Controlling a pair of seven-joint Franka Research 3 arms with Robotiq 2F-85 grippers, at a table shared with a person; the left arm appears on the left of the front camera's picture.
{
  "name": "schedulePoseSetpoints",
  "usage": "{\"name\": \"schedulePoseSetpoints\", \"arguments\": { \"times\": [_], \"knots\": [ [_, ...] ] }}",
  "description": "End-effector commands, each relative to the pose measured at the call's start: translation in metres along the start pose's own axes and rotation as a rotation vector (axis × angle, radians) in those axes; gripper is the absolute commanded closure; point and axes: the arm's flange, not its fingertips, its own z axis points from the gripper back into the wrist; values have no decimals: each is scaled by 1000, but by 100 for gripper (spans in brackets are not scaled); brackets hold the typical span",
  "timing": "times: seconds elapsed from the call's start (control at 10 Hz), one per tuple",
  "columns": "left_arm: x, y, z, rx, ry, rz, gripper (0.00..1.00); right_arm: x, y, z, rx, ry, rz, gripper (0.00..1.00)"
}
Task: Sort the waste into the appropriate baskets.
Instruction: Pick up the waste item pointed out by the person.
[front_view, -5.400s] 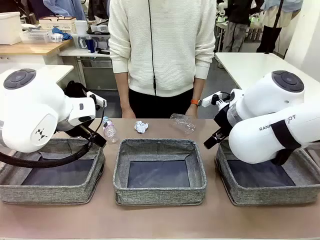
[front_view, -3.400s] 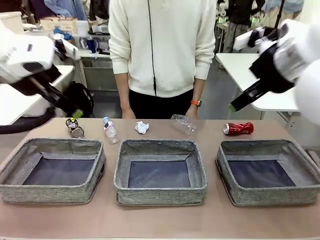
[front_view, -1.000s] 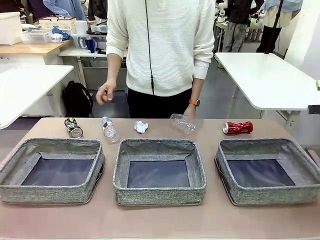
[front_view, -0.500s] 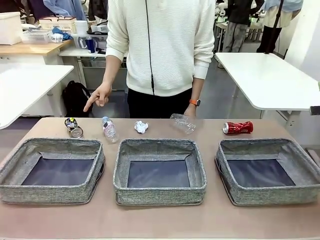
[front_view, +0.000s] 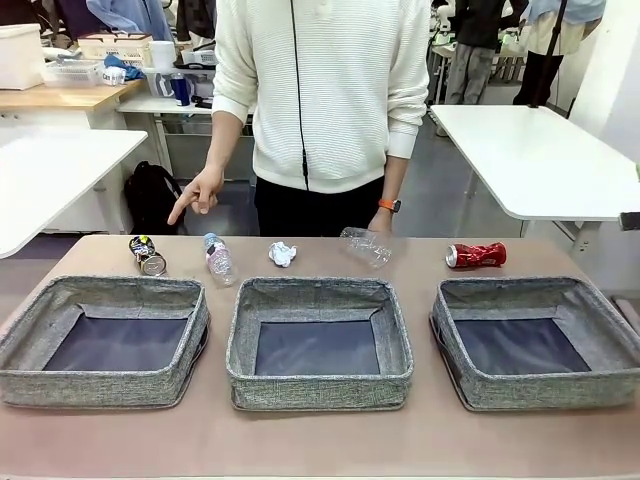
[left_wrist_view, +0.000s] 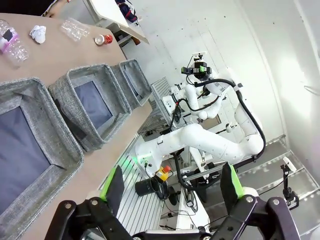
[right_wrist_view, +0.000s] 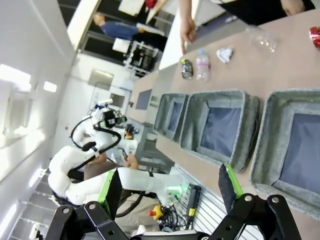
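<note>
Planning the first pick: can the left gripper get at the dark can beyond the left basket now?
Probably yes: the left gripper is open and the dark can lies free, though the person's hand points near it.

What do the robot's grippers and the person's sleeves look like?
Both the left gripper and the right gripper have black fingers with bolted joints and bright green pads. The right arm, seen far off, is white and rounded, with black cables looped along it. The person's sleeves are long, cream, ribbed knit; one wrist carries an orange band.
</note>
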Motion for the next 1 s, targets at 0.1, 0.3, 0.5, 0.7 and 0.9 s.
{"name": "schedulePoseSetpoints", "arguments": {
  "times": [0.1,0.3,0.5,0.7,0.9],
  "knots": [
    [2,-1,0,-20,-8,-25,0,4,3,0,12,-5,-7,0],
    [0,0,0,0,0,0,0,4,3,0,12,-5,-7,0],
    [41,16,-56,484,216,-64,0,4,3,0,12,-5,-7,0],
    [87,32,-100,681,282,1,0,4,3,0,12,-5,-7,0],
    [137,51,-110,938,114,45,0,4,3,0,12,-5,-7,0]
  ]
}}
